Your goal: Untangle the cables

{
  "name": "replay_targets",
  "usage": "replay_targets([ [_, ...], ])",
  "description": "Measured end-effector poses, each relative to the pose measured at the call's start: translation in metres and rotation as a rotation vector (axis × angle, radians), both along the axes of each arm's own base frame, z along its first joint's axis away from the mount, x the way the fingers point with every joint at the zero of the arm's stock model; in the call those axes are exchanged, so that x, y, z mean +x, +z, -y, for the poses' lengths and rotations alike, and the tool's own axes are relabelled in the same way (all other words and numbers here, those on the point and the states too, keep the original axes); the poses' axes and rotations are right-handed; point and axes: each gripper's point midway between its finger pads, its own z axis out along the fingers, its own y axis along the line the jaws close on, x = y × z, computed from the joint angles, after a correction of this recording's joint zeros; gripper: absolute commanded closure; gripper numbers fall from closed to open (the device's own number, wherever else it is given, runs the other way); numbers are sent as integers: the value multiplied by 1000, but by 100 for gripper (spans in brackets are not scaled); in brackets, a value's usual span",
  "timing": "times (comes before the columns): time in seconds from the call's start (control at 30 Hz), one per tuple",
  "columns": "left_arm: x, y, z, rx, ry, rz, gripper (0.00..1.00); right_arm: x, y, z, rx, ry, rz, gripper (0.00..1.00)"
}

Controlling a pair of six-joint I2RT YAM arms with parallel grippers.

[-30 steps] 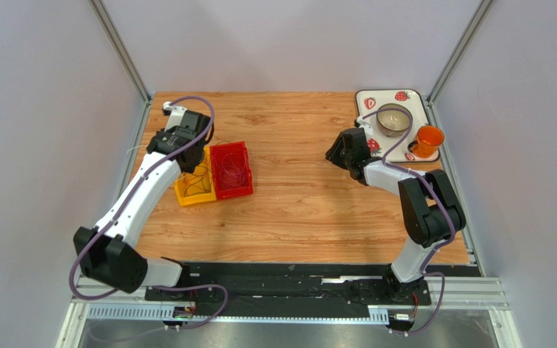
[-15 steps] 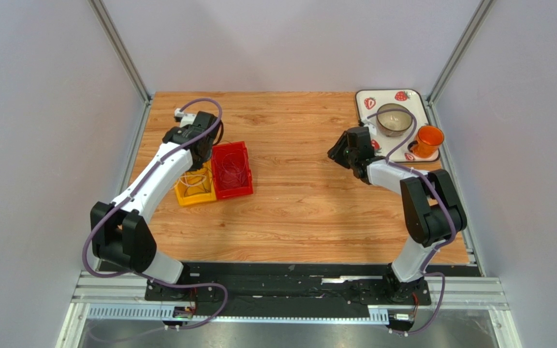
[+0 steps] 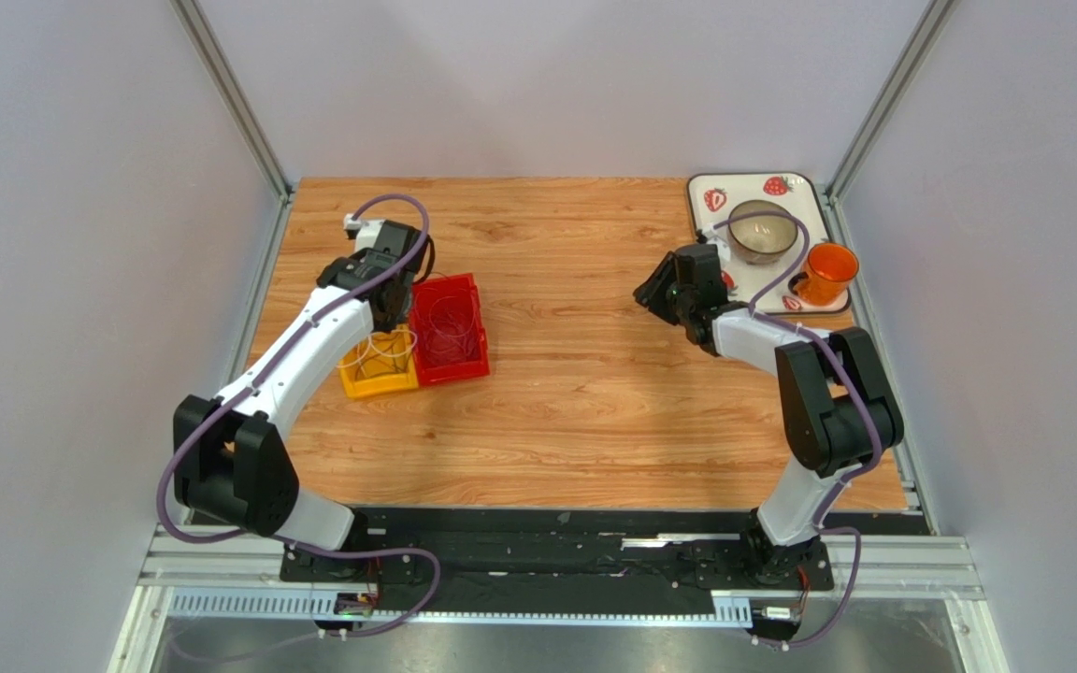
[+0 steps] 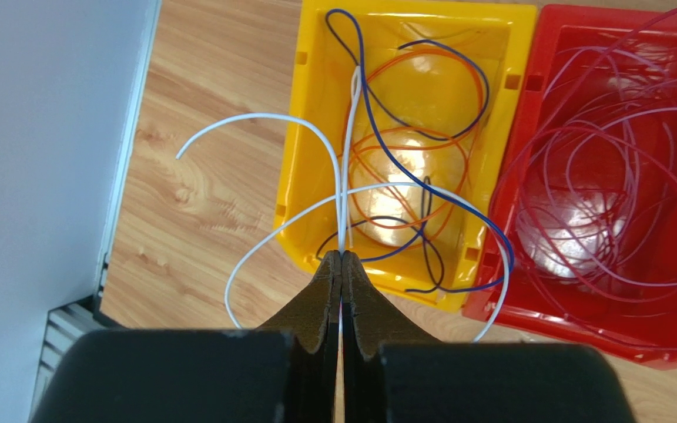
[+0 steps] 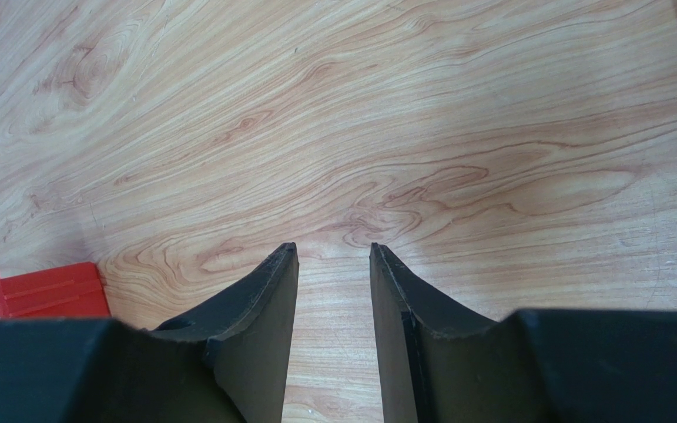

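My left gripper (image 4: 342, 256) is shut on a thin white cable (image 4: 345, 211), pinched at the fingertips just above the near rim of the yellow bin (image 4: 315, 106). The white cable loops left over the wood and right toward the red bin (image 4: 580, 339). Orange, blue and black cables (image 4: 408, 189) lie tangled inside the yellow bin. Red and pale cables (image 4: 598, 176) coil in the red bin. In the top view the left gripper (image 3: 387, 290) hangs over the far end of the two bins. My right gripper (image 5: 333, 251) is open over bare wood, nothing between its fingers.
A strawberry-patterned tray (image 3: 710, 196) at the back right carries a greyish bowl (image 3: 759, 232) and an orange cup (image 3: 825, 274), close behind the right gripper (image 3: 650, 297). The left wall (image 4: 42, 132) and table edge run beside the yellow bin (image 3: 379, 368).
The left arm has swung right and down, its wrist now between the two bins. The right arm has shifted slightly.
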Motion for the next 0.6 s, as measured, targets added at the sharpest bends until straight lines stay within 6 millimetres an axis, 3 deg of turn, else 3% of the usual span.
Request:
replay_targets([
  [0.47, 35, -13, 27, -99, -66, 70, 100, 1, 1, 2, 23, -4, -1, 61],
  [0.6, 34, -29, 27, -106, -66, 66, 100, 1, -1, 4, 25, -8, -5, 61],
])
